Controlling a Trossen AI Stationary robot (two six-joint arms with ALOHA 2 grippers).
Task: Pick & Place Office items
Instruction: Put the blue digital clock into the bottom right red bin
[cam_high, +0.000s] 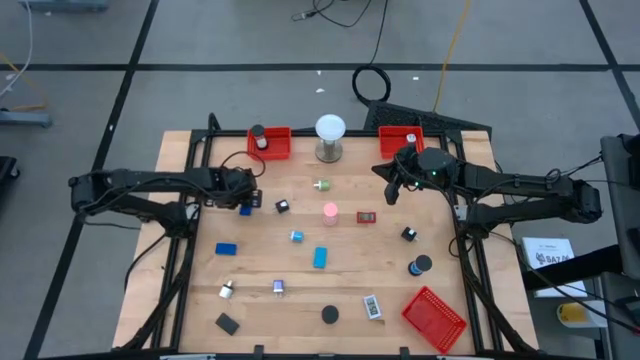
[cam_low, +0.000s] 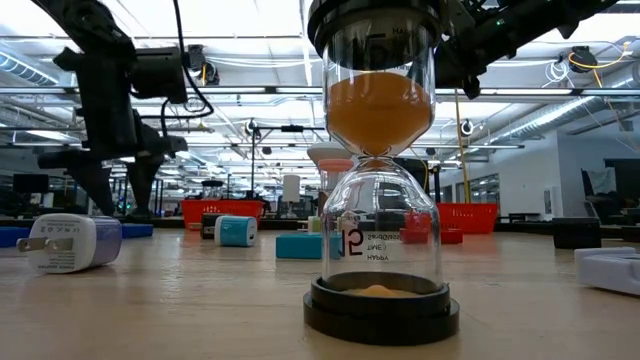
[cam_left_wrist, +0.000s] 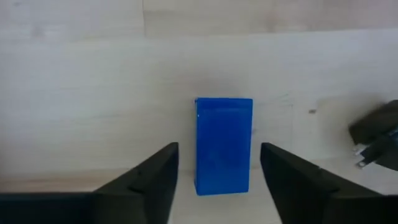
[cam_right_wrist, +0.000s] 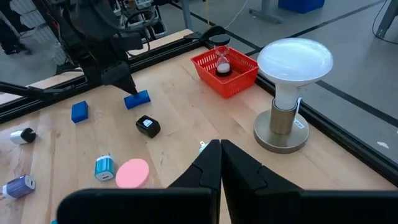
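Progress looks early: most office items lie loose on the surface (cam_high: 190, 290); judging by that, nearly all placing is left.

Left tool (cam_high: 244, 197) sits near the left edge, toward the far side, fingers spread either side of a blue block (cam_left_wrist: 224, 145) that lies flat on the wood, not pinched. Left wrist view shows a gap on both sides of the block, with a black item (cam_left_wrist: 376, 132) near it.

Moving right: far-left red tray (cam_high: 270, 143) holds an hourglass (cam_high: 259, 137), so at least one item is in. Loose across the middle: another blue block (cam_high: 226, 249), white plug (cam_high: 226, 291), black block (cam_high: 228, 324), teal block (cam_high: 320, 258), pink disc (cam_high: 330, 210), black disc (cam_high: 330, 315), white tag (cam_high: 372, 306). White globe lamp (cam_high: 330, 137) stands at the far edge, between the two far trays.

Right tool (cam_right_wrist: 220, 163) hangs above the surface by the far-right red tray (cam_high: 400, 141), fingers pressed together, holding nothing. Third red tray (cam_high: 434, 319) lies skewed at the near right corner; can't tell if anything is in it.

Room: middle is cluttered but the items stand apart. Left edge and near-left corner have open wood. Lamp leaves the approach to both far trays open.
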